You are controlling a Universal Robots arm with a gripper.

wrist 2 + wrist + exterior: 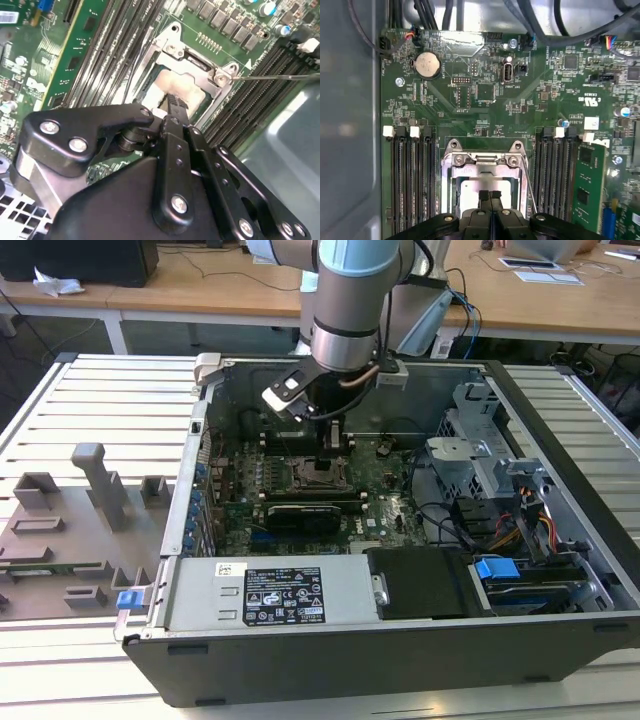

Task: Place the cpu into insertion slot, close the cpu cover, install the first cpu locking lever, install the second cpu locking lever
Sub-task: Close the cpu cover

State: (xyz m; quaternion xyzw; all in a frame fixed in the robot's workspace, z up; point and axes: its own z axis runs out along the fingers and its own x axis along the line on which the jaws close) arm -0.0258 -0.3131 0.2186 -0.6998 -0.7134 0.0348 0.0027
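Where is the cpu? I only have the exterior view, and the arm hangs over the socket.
Observer: In the first wrist view the cpu sits in the insertion slot, silver top up.
Operator: Cover down?
Observer: Yes. In both wrist views the cpu cover lies flat around the cpu.
Operator: Levers?
Observer: In the second wrist view one thin locking lever juts away from the cover's corner and looks unlatched.
Operator: Gripper state?
Observer: In the first wrist view the gripper is shut, with its tips over the cpu's middle. I cannot tell whether they touch it.
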